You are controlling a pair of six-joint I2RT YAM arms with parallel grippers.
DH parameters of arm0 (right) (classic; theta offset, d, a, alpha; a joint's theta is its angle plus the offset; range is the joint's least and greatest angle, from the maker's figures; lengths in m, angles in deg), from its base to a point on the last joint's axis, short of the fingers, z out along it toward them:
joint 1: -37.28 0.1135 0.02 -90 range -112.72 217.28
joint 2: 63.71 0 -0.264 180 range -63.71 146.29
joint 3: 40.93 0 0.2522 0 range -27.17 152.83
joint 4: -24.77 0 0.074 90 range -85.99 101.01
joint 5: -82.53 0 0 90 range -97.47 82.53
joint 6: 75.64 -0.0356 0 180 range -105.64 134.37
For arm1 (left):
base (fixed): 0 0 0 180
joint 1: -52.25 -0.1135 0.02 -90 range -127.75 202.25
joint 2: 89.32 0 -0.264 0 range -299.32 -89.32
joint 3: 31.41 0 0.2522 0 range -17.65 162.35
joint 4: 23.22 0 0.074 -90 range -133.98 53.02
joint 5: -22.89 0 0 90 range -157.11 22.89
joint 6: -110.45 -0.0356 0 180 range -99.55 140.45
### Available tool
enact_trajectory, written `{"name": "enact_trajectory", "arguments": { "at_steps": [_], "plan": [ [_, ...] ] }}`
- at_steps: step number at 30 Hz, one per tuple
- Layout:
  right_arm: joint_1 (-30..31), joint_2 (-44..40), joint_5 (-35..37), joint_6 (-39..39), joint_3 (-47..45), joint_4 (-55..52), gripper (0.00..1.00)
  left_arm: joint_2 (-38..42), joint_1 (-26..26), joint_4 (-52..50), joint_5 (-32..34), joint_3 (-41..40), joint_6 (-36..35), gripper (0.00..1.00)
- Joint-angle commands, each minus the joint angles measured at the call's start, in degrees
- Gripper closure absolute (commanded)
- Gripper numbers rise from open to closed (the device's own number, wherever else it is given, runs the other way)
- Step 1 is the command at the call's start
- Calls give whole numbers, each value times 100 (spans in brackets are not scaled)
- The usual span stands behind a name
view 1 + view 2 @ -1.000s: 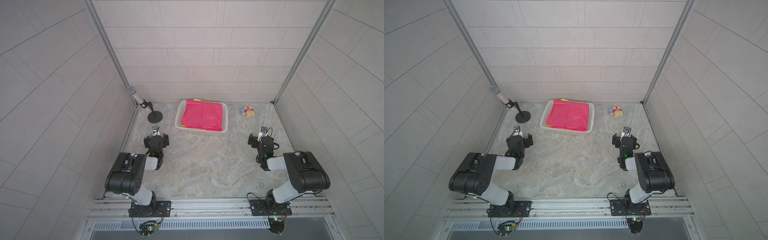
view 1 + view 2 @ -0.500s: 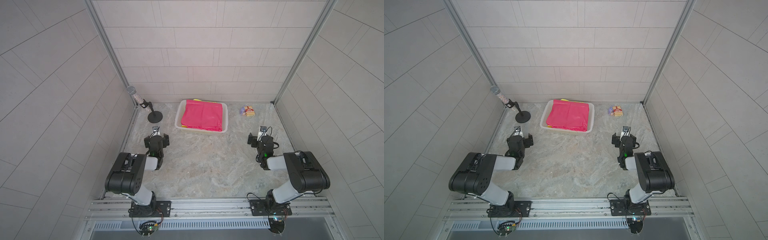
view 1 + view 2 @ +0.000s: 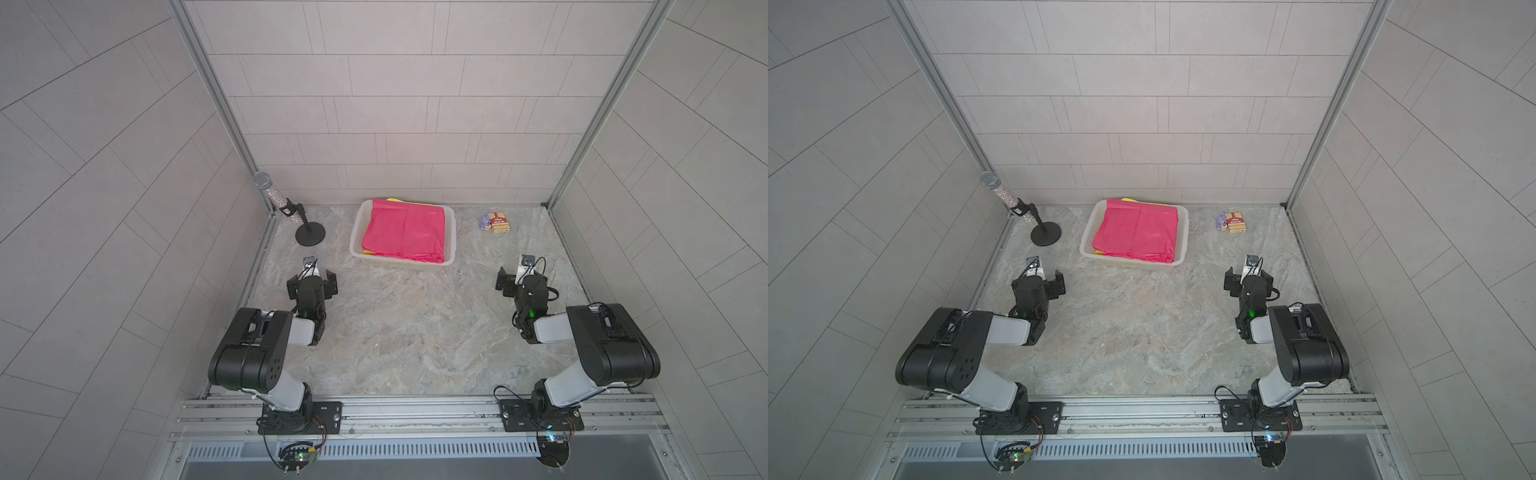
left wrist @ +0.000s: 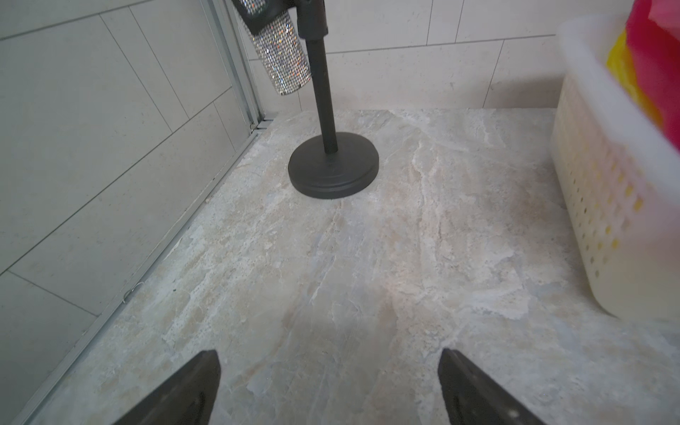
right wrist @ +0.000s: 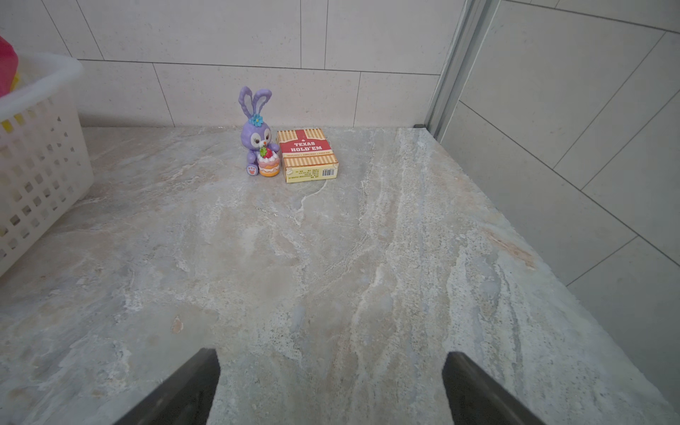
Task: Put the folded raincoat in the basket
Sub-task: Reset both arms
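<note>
At the far left of the marbled stone tabletop (image 3: 407, 332), a microphone (image 3: 272, 194) with a mesh head and a glittering sequined body is held tilted in a clip on a black stand (image 3: 309, 233) with a round, flat base. Nearer the front, the left gripper (image 3: 311, 286) is seen low over bare stone, its dark fingers (image 4: 191, 390) spread wide with nothing between them.

In the middle, toward the back wall, the basket (image 3: 356, 245) is set on the table: white, rectangular, shallow plastic with a flared rim and walls pierced by a grid of small square holes. The folded raincoat (image 3: 404, 235) is laid inside it, a smooth, bright pink rectangle with a crease running down its middle, filling nearly the whole opening. Yellow material (image 3: 397, 200) is visible under its far edge and through the wall holes in the left wrist view.

To the right, near the back corner, a purple rabbit figurine (image 5: 257, 136) with long upright ears, a blue flower and a small strawberry cake is stood just beside a red and cream striped card box (image 5: 307, 154) printed "TEXAS HOLD'EM", with a barcode on its front edge. The right gripper (image 3: 521, 282) is likewise spread wide over bare stone and empty.
</note>
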Motion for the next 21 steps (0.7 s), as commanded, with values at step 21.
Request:
{"name": "enact_trajectory", "arguments": {
  "at_steps": [21],
  "plan": [
    [-151, -4, -220, -140, 212, -262, 0, -52, -293, -399, -712, 416, 63, 0]
  ]
}}
